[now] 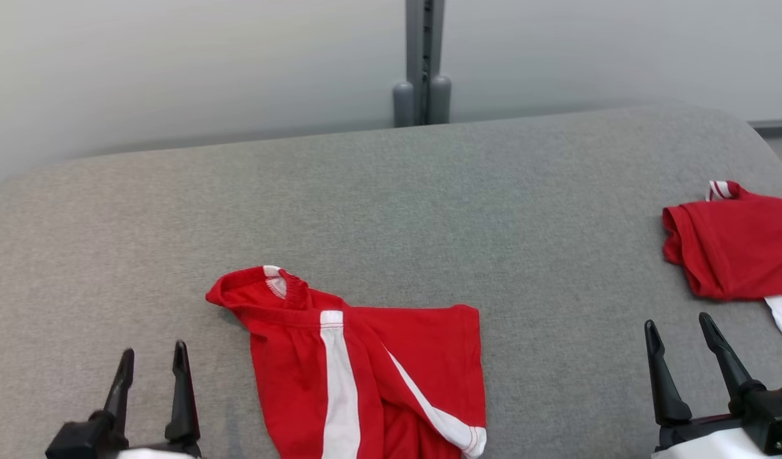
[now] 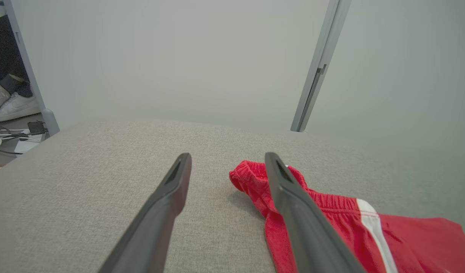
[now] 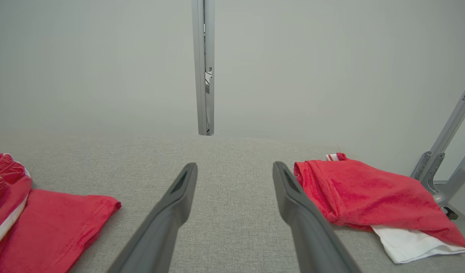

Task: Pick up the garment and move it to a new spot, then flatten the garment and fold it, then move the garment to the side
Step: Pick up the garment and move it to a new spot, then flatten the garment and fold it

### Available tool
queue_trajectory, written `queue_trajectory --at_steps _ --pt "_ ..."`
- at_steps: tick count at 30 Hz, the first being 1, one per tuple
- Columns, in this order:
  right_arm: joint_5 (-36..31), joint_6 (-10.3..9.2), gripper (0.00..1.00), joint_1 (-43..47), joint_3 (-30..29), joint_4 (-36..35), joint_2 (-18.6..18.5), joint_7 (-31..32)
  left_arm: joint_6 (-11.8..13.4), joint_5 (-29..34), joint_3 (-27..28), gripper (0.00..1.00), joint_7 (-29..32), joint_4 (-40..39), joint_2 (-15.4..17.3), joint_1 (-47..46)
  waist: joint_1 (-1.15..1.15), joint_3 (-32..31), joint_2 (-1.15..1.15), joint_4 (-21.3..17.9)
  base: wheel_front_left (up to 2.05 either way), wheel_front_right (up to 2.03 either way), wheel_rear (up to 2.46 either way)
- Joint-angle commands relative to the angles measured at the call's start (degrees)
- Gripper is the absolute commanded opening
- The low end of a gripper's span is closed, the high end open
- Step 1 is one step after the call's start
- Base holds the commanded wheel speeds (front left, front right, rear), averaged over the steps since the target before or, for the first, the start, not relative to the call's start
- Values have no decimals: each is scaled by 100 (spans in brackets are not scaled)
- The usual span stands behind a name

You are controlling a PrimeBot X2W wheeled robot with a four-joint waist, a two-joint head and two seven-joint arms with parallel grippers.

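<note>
A pair of red shorts with white side stripes (image 1: 365, 370) lies crumpled on the grey padded table, near its front middle; it also appears as the shorts (image 2: 331, 223) and the shorts (image 3: 39, 212) in the wrist views. My left gripper (image 1: 154, 360) stands open at the lower left, just left of the waistband, touching nothing. Open too, my right gripper (image 1: 678, 328) hovers at the lower right, well apart from the shorts. Nothing sits between either pair of fingers.
A second folded red garment with a white piece beneath it (image 1: 735, 245) lies at the table's right edge, close to my right gripper. A grey post (image 1: 423, 64) stands behind the table against a pale wall. Cables and a person's white shoes (image 2: 8, 104) lie on the floor far left.
</note>
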Motion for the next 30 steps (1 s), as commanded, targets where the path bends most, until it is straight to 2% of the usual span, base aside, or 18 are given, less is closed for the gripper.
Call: queue_trajectory --at_steps 1,7,10,22,26,30 --pt "-64 -1 100 56 -67 -34 -25 -25 -82 224 45 100 -6 -88 -14 154 0 -171 0 179 0 0 0" --pt "-138 -1 100 179 -167 -58 -26 -25 -446 734 189 100 -6 -226 -180 753 0 -411 0 295 0 0 0" --pt "-107 -1 100 254 -184 -34 -26 -25 -549 900 354 100 -7 -432 -223 1057 0 -551 0 286 0 0 0" --pt "-23 -1 100 331 -60 22 -25 -25 -657 1113 312 100 -7 -533 -259 1029 0 -630 0 237 0 0 0" --pt "-26 -1 100 201 70 36 -25 -25 -764 1305 -43 100 -7 -291 -261 644 0 -525 0 83 0 0 0" --pt "57 -1 100 99 240 80 -28 -25 -844 1453 -635 100 18 487 -81 -81 0 -412 0 -180 0 0 0"
